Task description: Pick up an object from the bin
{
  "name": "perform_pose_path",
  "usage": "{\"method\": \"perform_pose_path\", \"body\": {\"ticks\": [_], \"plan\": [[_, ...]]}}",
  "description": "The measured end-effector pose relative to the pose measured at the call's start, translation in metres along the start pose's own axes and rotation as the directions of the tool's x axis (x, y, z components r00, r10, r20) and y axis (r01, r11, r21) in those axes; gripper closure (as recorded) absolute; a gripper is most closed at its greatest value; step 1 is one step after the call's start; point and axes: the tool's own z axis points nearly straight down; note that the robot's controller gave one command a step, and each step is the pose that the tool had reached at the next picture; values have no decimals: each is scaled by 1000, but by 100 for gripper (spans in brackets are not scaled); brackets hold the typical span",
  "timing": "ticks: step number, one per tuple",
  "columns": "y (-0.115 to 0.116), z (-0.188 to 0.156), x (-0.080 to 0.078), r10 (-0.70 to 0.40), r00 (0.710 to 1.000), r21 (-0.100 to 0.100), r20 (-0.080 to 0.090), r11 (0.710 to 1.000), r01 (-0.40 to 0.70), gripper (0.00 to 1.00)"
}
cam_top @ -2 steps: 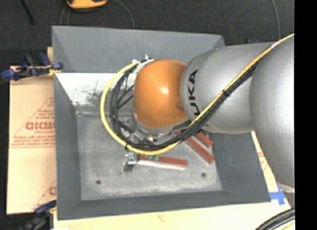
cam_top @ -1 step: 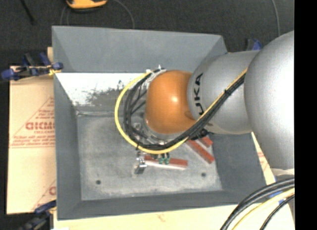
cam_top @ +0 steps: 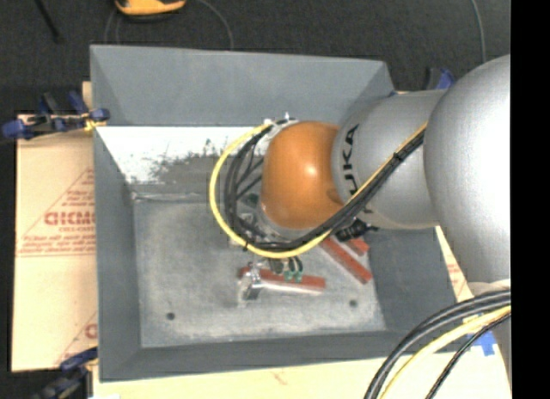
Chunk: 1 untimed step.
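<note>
My gripper [cam_top: 273, 258] reaches down into the middle of the bin, mostly hidden under the wrist. Right below it lies a slim tool with a red-orange handle [cam_top: 296, 282] and a silver metal head [cam_top: 251, 286] at its left end, flat on the bin floor. A small green piece [cam_top: 292, 272] sits against the handle just under the gripper. A second red-orange bar [cam_top: 351, 261] lies at a slant to the right, its upper end hidden by the arm. Whether the gripper touches the tool cannot be made out.
The arm comes in from the right and covers the bin's centre and right rear. Yellow and black cables loop around the wrist on its left. Bare bin floor shows on the left and along the front.
</note>
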Motion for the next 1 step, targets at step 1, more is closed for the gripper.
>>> {"method": "perform_pose_path", "body": {"ticks": [1], "plan": [[-12,-3,-5,-100,995,-1,16,995,100,0]]}}
